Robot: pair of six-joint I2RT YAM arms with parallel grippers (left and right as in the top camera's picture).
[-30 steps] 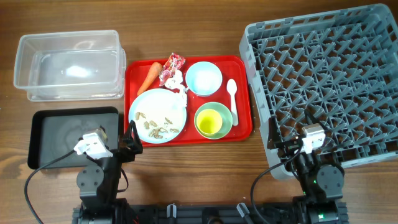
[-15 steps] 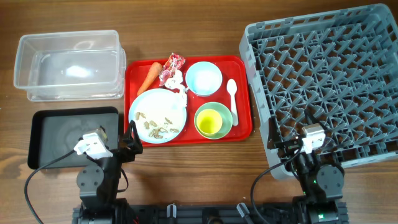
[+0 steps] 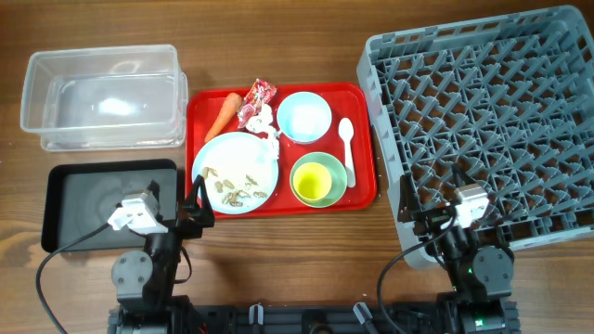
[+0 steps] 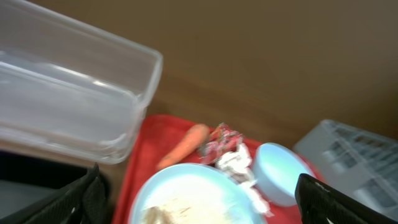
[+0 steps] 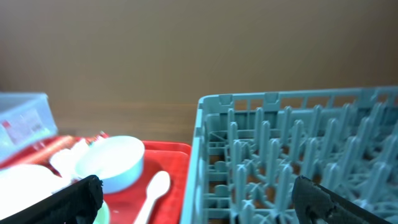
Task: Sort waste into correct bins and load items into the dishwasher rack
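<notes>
While my left pincer (image 4: 202,199) and right pincer (image 5: 199,196) hang spread wide and empty near me, the grey rack (image 3: 483,111) sits right and the red tray (image 3: 278,210) sits centre. On the tray, the pale plate (image 3: 243,153) looks stiff and slick, so I would take it by the rim. The orange carrot (image 3: 223,111) at the far left looks firm, best gripped mid-length. The crinkled wrapper (image 3: 257,97) beside it looks light and soft.

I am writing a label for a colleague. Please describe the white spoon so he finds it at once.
Find the red tray, left of the big grey rack. Along its right edge, beside the light blue bowl and the yellow-green cup, lies the white spoon. It alone is long and thin; its neighbours are round.
</notes>
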